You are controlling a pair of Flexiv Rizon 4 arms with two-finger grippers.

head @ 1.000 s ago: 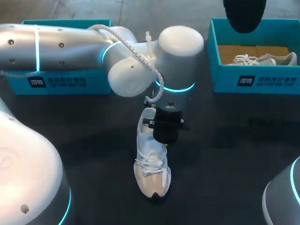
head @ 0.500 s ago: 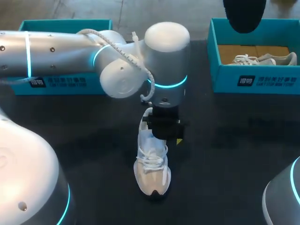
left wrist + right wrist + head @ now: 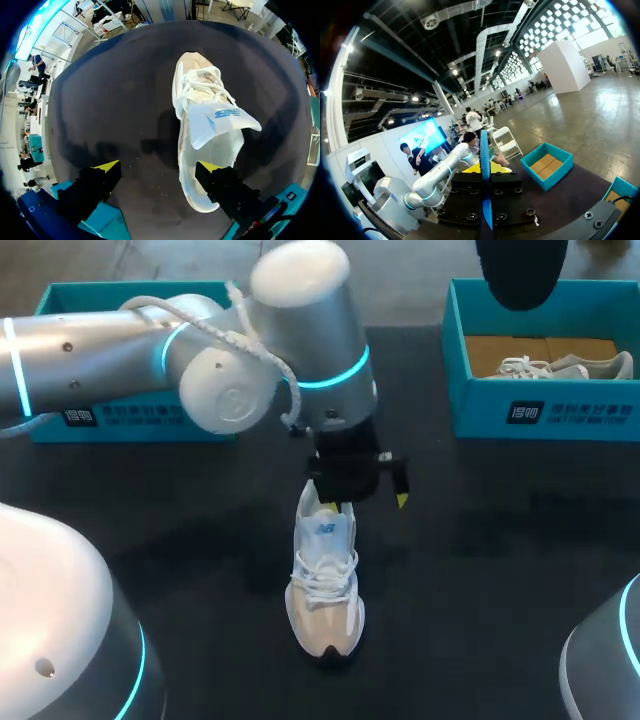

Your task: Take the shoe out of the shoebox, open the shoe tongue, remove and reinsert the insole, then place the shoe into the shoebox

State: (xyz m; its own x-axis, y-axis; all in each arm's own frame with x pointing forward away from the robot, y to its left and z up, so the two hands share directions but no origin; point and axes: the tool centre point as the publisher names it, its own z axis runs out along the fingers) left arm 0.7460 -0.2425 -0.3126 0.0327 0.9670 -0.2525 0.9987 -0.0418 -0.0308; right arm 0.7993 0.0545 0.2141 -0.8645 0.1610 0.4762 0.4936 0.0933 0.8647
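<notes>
The left pincer [image 3: 159,167] hangs empty, fingers wide apart, one finger over the heel of the shoe [image 3: 325,590] and the other over bare desk [image 3: 500,540]. As I judge it, the insole goes back in next, so this pincer should steady the heel collar while staying off the raised tongue [image 3: 220,120]. The right pincer [image 3: 484,172] is clamped on a thin blue sheet, seemingly the insole [image 3: 484,150], best fed in toe-first under the tongue. The shoe stands mid-desk, toe toward the near edge, well apart from the shoebox [image 3: 130,415] at the far left corner.
</notes>
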